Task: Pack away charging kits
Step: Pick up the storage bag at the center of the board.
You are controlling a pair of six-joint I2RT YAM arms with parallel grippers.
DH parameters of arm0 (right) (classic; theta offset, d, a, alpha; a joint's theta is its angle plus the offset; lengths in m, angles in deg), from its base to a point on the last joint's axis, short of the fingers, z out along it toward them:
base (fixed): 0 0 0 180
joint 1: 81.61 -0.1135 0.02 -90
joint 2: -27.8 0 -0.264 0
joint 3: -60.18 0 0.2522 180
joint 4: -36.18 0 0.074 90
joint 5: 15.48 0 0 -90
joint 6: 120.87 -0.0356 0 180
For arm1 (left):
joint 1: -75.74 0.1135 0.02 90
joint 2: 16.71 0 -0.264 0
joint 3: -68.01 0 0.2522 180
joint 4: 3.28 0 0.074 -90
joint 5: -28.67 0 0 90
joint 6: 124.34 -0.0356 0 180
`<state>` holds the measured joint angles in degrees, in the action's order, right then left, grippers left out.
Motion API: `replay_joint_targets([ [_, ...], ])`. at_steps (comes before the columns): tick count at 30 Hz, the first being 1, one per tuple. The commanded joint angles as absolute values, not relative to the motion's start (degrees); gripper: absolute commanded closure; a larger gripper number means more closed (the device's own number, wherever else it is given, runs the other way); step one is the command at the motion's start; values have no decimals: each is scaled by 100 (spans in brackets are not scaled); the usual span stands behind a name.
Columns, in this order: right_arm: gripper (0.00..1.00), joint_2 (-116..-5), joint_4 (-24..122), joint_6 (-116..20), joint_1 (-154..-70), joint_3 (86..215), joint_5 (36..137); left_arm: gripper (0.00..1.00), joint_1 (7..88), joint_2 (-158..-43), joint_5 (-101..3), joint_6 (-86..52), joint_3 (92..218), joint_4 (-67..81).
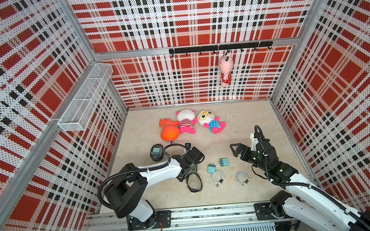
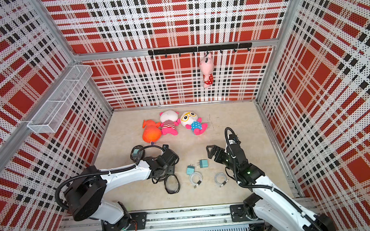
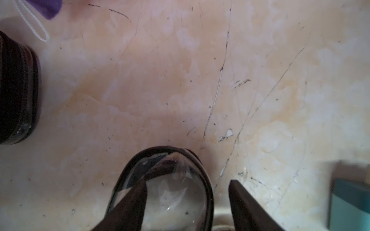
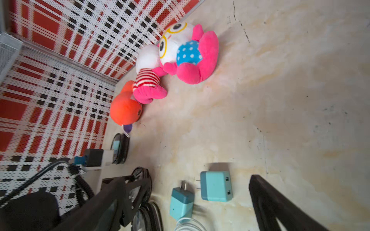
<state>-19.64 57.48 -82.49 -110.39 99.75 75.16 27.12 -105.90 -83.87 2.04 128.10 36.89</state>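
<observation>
Two teal cube adapters point(image 1: 211, 168) point(image 1: 224, 162) lie on the floor between my arms, and just in front of them two coiled white cables point(image 1: 217, 176) point(image 1: 242, 177). A third teal adapter sits inside a black oval case point(image 1: 157, 152) at the left. My left gripper point(image 3: 188, 183) is open and straddles the rim of an opened black case point(image 3: 206, 180): one finger over its clear pocket, the other outside, a gap still showing. My right gripper point(image 4: 198, 180) hangs wide open just above and behind the adapters point(image 4: 216, 186) point(image 4: 181, 202), holding nothing.
Three plush toys point(image 1: 169, 130) point(image 1: 186, 121) point(image 1: 211, 121) lie at the back of the floor. A fourth plush point(image 1: 226, 69) hangs from the black hook rail point(image 1: 219, 47). A white wire basket point(image 1: 84, 98) is mounted on the left wall.
</observation>
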Motion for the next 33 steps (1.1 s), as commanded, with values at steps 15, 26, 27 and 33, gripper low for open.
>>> replay_joint_targets([
  [15, 0, -1907, 5261, -8064, -11070, 9737, 7434, 98, 3264, -11066, -8671, -48, 13434, 3661],
  [26, 0, -1919, 5283, -7980, -11071, 9710, 7323, 100, 3980, -11373, -8175, -166, 14874, 3577],
  [27, 0, -1943, 5288, -7960, -11071, 9711, 7289, 100, 3971, -11408, -8107, -156, 14981, 3539],
  [33, 6, -2393, 5486, -7797, -11118, 9926, 7145, 100, 3896, -11860, -7505, -173, 15588, 3130],
])
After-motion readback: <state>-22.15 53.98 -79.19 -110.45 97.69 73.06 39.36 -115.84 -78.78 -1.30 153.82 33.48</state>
